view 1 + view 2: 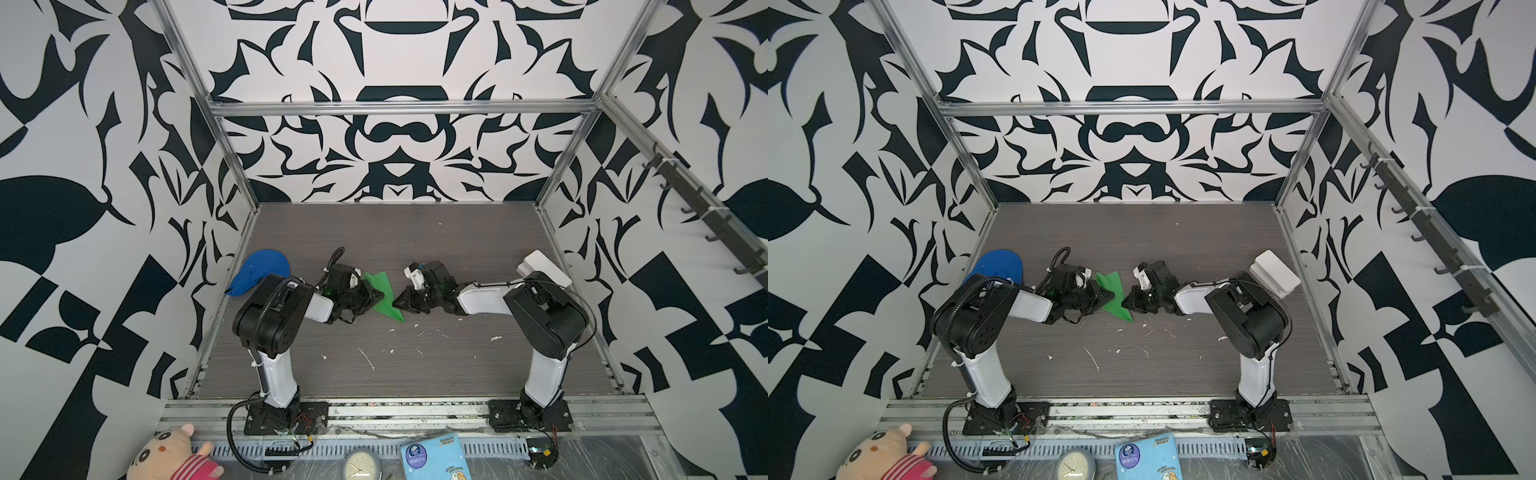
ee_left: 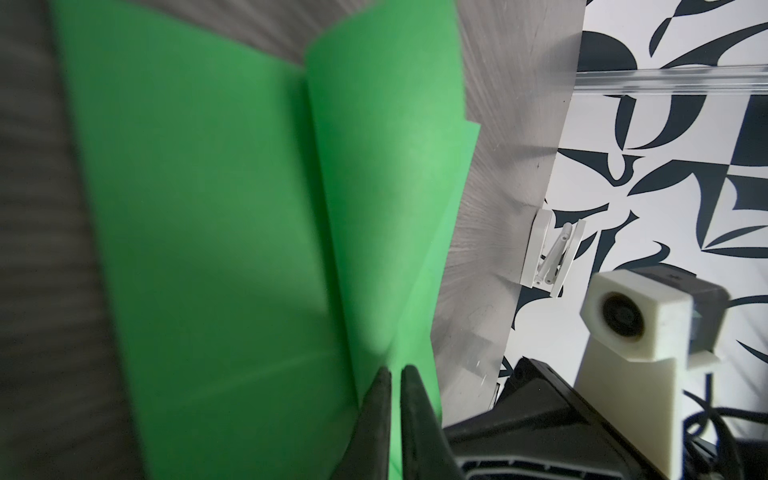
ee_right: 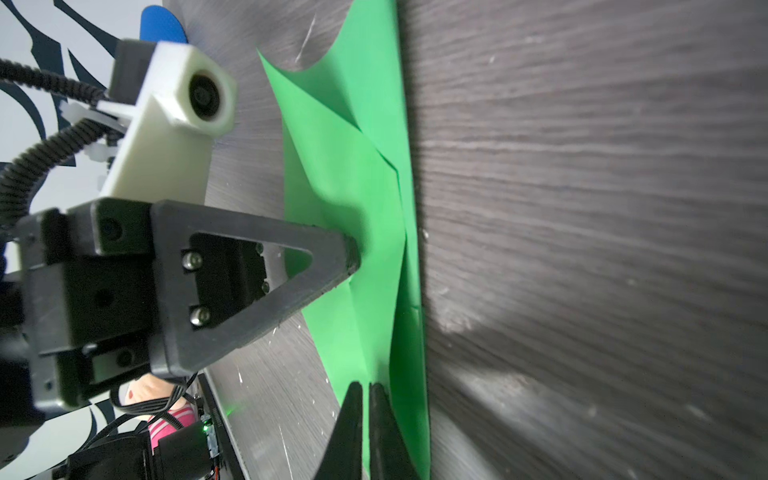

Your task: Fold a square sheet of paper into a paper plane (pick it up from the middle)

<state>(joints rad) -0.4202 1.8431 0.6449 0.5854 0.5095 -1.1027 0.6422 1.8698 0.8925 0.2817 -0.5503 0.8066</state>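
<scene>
The plane lies mid-bench, long axis far-to-near. The left claw and right claw pinch it from opposite sides, equally near.

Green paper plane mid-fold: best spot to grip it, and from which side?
Pinch the paper plane on its raised lengthwise fold near mid-length, coming in slanted down from the side, jaws flat against the layers. The rest spreads thin and low over the table, leaving no edge to get under. The left gripper and right gripper are shut on it that way, from opposite sides.
</scene>
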